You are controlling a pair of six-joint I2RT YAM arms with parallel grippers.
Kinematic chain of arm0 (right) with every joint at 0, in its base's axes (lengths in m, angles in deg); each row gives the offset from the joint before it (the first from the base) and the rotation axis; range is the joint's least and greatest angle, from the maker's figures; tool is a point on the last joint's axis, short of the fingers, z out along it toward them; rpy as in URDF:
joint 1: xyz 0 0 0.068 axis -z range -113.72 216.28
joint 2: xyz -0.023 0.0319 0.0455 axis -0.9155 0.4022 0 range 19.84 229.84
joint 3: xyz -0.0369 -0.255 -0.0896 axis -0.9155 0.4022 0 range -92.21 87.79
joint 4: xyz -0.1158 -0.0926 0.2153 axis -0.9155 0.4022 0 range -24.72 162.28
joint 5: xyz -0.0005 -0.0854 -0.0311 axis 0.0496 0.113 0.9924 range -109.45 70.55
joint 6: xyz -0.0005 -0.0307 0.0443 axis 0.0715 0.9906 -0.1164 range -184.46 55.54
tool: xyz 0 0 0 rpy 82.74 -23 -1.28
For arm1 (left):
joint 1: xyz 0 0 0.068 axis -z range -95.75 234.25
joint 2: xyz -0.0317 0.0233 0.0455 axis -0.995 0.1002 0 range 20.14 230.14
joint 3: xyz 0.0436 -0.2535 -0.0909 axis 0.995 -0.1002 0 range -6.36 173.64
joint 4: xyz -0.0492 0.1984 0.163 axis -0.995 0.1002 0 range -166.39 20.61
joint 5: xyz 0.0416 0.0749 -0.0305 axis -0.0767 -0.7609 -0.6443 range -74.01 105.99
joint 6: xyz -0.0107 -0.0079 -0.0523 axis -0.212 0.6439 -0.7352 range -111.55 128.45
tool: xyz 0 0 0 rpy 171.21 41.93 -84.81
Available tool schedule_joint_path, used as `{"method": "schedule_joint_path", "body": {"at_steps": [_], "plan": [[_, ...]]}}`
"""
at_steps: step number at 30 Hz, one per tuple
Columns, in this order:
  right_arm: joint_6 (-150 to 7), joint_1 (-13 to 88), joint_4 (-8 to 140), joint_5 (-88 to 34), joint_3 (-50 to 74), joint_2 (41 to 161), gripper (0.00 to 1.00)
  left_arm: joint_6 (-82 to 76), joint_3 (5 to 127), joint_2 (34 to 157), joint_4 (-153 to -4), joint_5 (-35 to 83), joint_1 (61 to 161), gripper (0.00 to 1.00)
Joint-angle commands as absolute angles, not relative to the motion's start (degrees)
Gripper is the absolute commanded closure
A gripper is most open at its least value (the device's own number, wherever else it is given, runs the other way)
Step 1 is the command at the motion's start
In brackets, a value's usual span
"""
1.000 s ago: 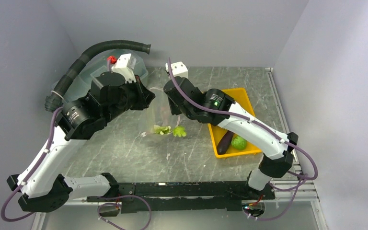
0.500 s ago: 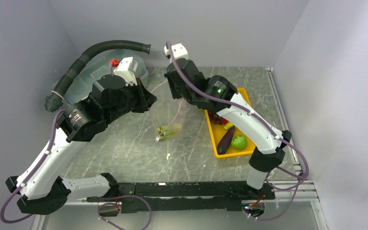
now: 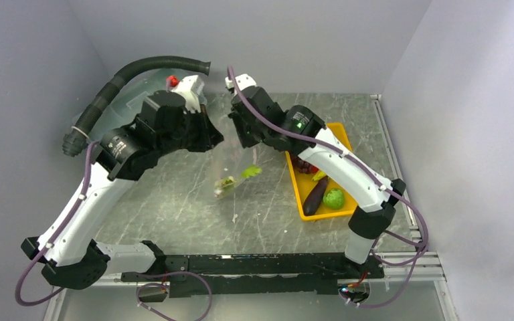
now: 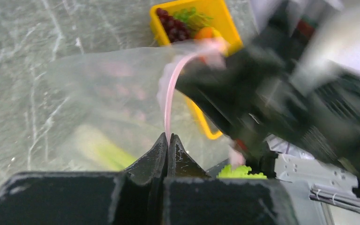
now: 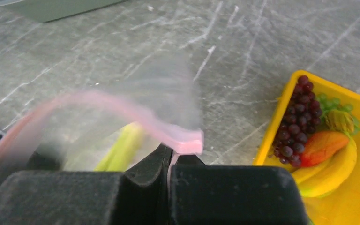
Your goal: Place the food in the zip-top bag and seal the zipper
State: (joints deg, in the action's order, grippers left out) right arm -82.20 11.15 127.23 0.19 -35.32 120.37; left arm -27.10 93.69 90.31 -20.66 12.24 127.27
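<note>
The left tool (image 4: pixel 167 140) was shut tight on the pink zipper (image 4: pixel 168 103) of the zip-top bag (image 4: pixel 98 89). The right tool (image 5: pixel 171 157) was shut tight too. It pinched the same pink strip at a corner of the bag. The clear bag hung between the two tools, over the table (image 3: pixel 174 200), with its mouth at the top. It looked blurry in both wrist views. Low down inside the bag lay a stick of pale green celery (image 5: pixel 122 147).

The rest of the food was not in the bag. It sat in a yellow tray (image 3: pixel 328 215) on the table, just to the right of the bag. At the far end of the tray were the dark grapes (image 5: pixel 297 126), the leafy greens (image 5: pixel 340 117), the red-orange pepper (image 5: pixel 321 146) and the bananas (image 5: pixel 330 173), all touching. At the near end lay the purple eggplant (image 3: pixel 314 197) with the round green vegetable (image 3: pixel 334 198) right beside it.
</note>
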Motion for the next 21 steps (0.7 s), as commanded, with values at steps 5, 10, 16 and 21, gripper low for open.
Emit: {"method": "schedule_joint_path", "body": {"at_steps": [5,10,16,21], "plan": [[-84.81,20.58,123.31,-0.96,-27.59,110.74,1.0,-27.25,92.56,89.44,-20.57,21.82,123.26,1.0],[-83.31,8.75,126.98,1.03,-35.34,116.4,1.0,-27.03,92.67,89.3,-23.29,36.6,109.29,1.0],[-83.24,12.22,121.64,-3.57,-30.3,112.77,1.0,-25.63,93.92,87.43,-20.02,24.89,111.7,1.0],[-83.56,12.98,127.77,2.21,-36.42,118.07,1.0,-27.16,93.86,88.13,-21.6,32.41,111.02,1.0]]}}
